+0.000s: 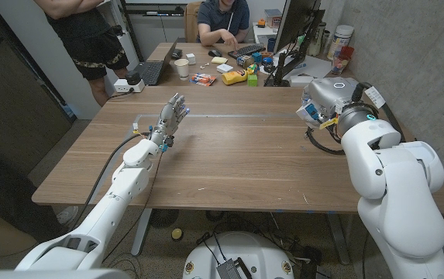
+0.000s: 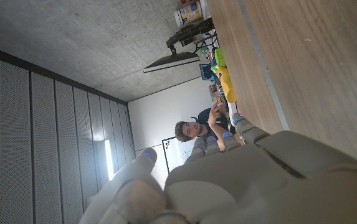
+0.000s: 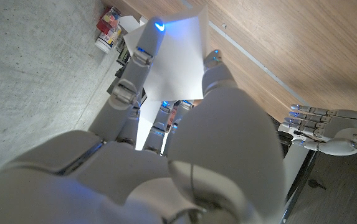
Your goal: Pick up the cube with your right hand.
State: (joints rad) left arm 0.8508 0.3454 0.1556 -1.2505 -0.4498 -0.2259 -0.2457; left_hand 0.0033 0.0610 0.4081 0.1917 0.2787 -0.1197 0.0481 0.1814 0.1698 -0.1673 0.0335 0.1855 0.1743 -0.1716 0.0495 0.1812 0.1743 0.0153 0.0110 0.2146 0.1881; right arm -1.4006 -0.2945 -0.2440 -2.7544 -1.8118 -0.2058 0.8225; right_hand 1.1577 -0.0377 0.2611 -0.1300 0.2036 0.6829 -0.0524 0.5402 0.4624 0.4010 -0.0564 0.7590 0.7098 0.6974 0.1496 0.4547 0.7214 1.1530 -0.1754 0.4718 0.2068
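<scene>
Our right hand [image 3: 184, 124] is raised above the far right part of the wooden table [image 1: 229, 163], and its fingers [image 3: 134, 68] pinch a white cube [image 3: 172, 56] between them. In the head view the cube [image 1: 308, 113] shows only as a small white and blue piece at the hand [image 1: 318, 108]. Our left hand [image 1: 170, 118] points level, forward, over the table's left middle, fingers spread and holding nothing. Behind the table a person [image 1: 223, 19] sits at a cluttered desk [image 1: 206, 66].
</scene>
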